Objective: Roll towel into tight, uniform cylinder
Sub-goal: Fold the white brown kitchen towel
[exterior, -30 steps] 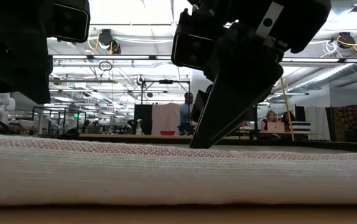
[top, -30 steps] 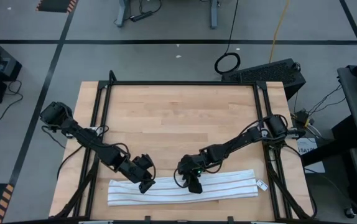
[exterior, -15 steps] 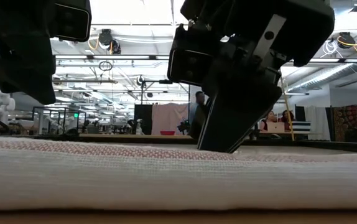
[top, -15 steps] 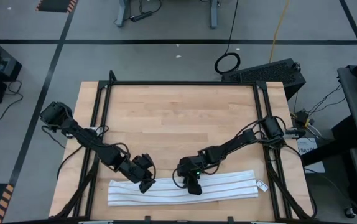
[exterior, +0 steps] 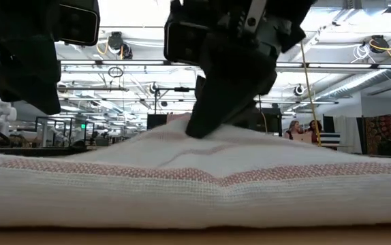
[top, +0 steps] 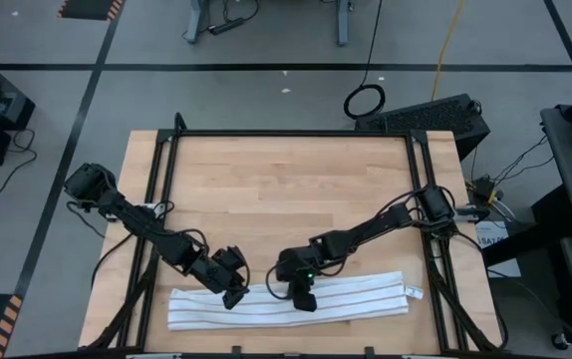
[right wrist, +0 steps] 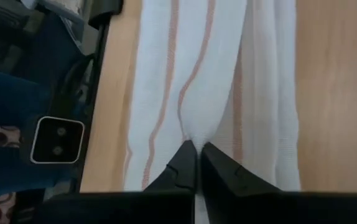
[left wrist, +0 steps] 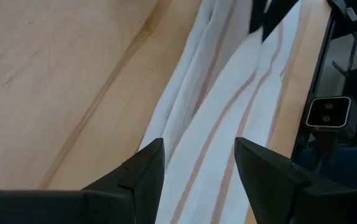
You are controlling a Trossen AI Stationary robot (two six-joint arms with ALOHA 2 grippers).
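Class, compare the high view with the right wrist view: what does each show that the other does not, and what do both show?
Only the high view shows the whole wooden table, the left gripper at the towel's left part, and both arms reaching in.

Only the right wrist view shows the right gripper with its fingers shut on a pinch of cloth, the fabric puckering into them.

Both show the striped towel lying along the table's near edge, with the right gripper on it.

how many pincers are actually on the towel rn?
1. The right pincer is shut on a pinch of the towel near its middle, tenting it up. The left pincer hangs open over the towel's left part, gripping nothing.
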